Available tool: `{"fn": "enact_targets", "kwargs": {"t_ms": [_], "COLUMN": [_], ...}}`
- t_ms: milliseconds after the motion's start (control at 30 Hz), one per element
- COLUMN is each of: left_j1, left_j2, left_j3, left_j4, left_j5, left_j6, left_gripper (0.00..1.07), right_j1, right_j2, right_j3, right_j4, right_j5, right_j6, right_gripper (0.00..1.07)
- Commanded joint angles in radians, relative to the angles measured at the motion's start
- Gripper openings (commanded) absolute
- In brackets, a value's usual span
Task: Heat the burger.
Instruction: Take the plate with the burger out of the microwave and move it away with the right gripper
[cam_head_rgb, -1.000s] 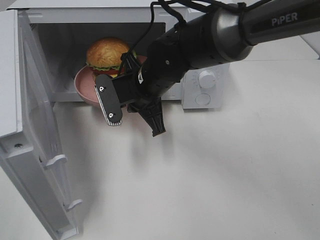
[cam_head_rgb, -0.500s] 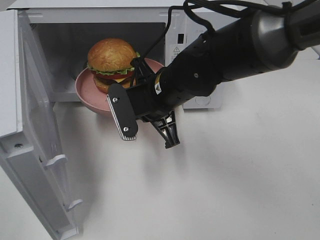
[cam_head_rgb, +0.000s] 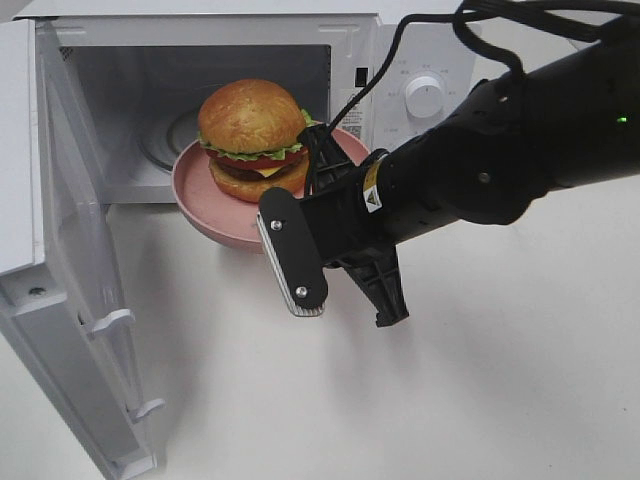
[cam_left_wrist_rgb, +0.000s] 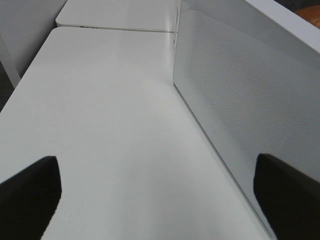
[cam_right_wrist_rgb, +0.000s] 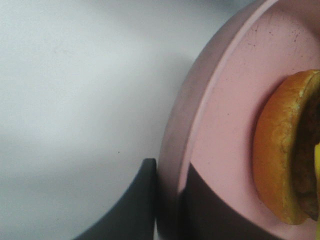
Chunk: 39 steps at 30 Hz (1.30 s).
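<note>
The burger (cam_head_rgb: 252, 140) sits on a round pink plate (cam_head_rgb: 205, 205) that hangs at the mouth of the open microwave (cam_head_rgb: 200, 60), partly out over the table. My right arm (cam_head_rgb: 470, 180) reaches in from the right and covers the plate's near-right rim. In the right wrist view my right gripper (cam_right_wrist_rgb: 170, 192) is shut on the plate's rim (cam_right_wrist_rgb: 200, 115), with the burger's bun edge (cam_right_wrist_rgb: 280, 150) just inside. My left gripper (cam_left_wrist_rgb: 160, 200) is open with nothing in it, high over the table beside the door's outer face (cam_left_wrist_rgb: 240, 105).
The microwave door (cam_head_rgb: 70, 270) stands swung open at the left. The glass turntable (cam_head_rgb: 160, 145) shows inside the cavity. The control panel with its white knob (cam_head_rgb: 425, 95) is behind my right arm. White table (cam_head_rgb: 500, 380) spreads to the front and right.
The plate with the burger has moved right and toward the front, out from the cavity, carried by my right arm. The left gripper's state is unchanged.
</note>
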Motion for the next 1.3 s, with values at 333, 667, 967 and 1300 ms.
{"fn": "enact_targets", "kwargs": {"t_ms": [333, 667, 967, 1300], "left_j1": [0.002, 0.002, 0.002, 0.002], "left_j2": [-0.021, -0.021, -0.021, -0.021], "left_j3": [0.005, 0.005, 0.005, 0.005], "left_j4": [-0.009, -0.009, -0.009, -0.009], "left_j5": [-0.005, -0.005, -0.005, -0.005], "left_j6": [-0.003, -0.003, -0.003, -0.003], "left_gripper": [1.00, 1.00, 1.00, 1.00], "right_j1": [-0.001, -0.001, -0.001, -0.001], "right_j2": [-0.203, -0.363, -0.505, -0.671], "right_j3": [0.169, 0.314, 0.418, 0.482], "right_j4": [-0.009, -0.010, -0.009, -0.014], "right_j5": [-0.080, -0.076, -0.047, 0.082], "right_j6": [0.028, 0.048, 0.057, 0.109], "right_gripper": [0.00, 0.00, 0.00, 0.00]}}
